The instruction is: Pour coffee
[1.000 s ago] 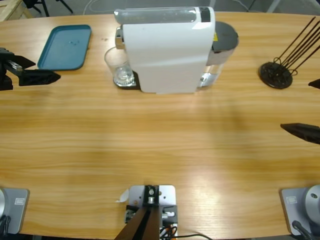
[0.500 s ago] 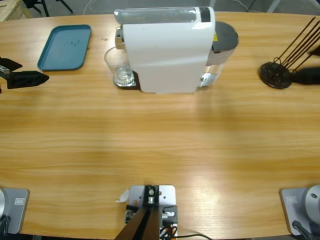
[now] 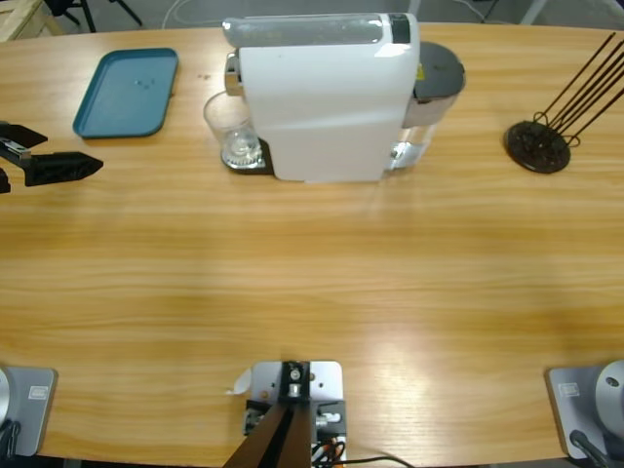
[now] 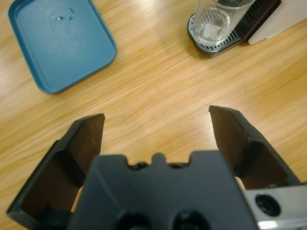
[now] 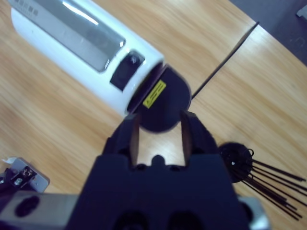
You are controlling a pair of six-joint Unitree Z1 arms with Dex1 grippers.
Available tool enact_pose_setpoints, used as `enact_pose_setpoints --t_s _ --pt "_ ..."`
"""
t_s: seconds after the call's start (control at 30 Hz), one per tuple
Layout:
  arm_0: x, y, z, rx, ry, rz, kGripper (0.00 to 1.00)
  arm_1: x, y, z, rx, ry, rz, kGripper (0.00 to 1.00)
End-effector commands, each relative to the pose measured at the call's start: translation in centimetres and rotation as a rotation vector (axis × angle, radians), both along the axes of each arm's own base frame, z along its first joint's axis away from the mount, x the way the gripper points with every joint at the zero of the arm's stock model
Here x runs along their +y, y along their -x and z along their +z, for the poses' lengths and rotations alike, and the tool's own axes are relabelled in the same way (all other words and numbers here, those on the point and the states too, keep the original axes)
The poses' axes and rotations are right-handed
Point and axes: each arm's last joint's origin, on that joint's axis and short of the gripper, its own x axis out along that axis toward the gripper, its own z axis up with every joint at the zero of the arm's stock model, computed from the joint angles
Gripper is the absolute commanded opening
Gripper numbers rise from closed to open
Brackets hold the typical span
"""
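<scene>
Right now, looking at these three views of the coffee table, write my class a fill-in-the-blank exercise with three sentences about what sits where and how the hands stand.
1. The clear glass stands on the drip tray of the white ____.
2. The tray lying flat on the table is coloured ____.
3. The left hand has its jaws ____, with nothing between them.

Missing words: coffee machine; blue; open

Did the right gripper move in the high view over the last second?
Yes. It was at the right edge by the black stick stand; now it's out of that view.
</scene>
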Motion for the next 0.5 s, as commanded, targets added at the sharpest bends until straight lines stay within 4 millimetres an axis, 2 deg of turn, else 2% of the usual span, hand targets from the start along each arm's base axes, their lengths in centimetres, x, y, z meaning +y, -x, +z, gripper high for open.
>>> enact_pose_setpoints --t_s 0.03,0.37,0.5 --pt "0.1 0.4 -1.0 0.024 -0.006 -0.009 0.941 2.0 -4.4 -2.0 0.056 0.081 0.012 0.0" --pt "-0.2 0.2 -1.3 0.036 -0.014 -0.01 0.941 5.3 -6.5 -2.9 0.073 0.095 0.059 0.0" --pt "-0.2 0.1 -1.3 0.038 -0.015 -0.01 0.941 5.9 -7.5 -3.4 0.09 0.102 0.054 0.0"
